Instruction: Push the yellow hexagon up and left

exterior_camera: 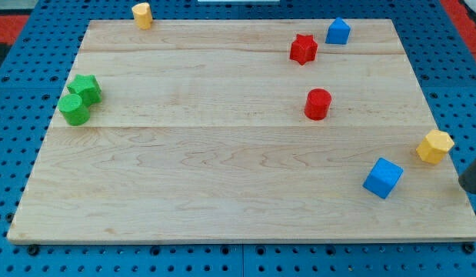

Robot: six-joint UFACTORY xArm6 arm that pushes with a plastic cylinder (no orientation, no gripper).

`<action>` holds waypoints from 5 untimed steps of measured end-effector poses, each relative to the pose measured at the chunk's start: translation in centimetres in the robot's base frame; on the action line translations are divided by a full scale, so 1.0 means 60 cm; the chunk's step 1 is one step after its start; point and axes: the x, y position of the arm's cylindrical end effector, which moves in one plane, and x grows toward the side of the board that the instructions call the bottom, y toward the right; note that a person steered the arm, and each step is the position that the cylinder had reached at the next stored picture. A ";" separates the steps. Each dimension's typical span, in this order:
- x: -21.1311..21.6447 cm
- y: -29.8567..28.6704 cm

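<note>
The yellow hexagon (435,146) sits near the right edge of the wooden board (222,169). My tip (471,187) is the dark rod end at the view's far right edge, just below and to the right of the hexagon, apart from it. A blue cube (383,178) lies to the lower left of the hexagon.
A red cylinder (317,104) stands right of centre. A red star (303,48) and a blue block (337,31) lie at the top right. A second yellow block (142,15) sits on the top edge. Two green blocks (78,100) touch each other at the left.
</note>
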 end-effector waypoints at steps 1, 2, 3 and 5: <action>-0.006 0.026; -0.088 -0.038; -0.151 -0.172; -0.199 -0.230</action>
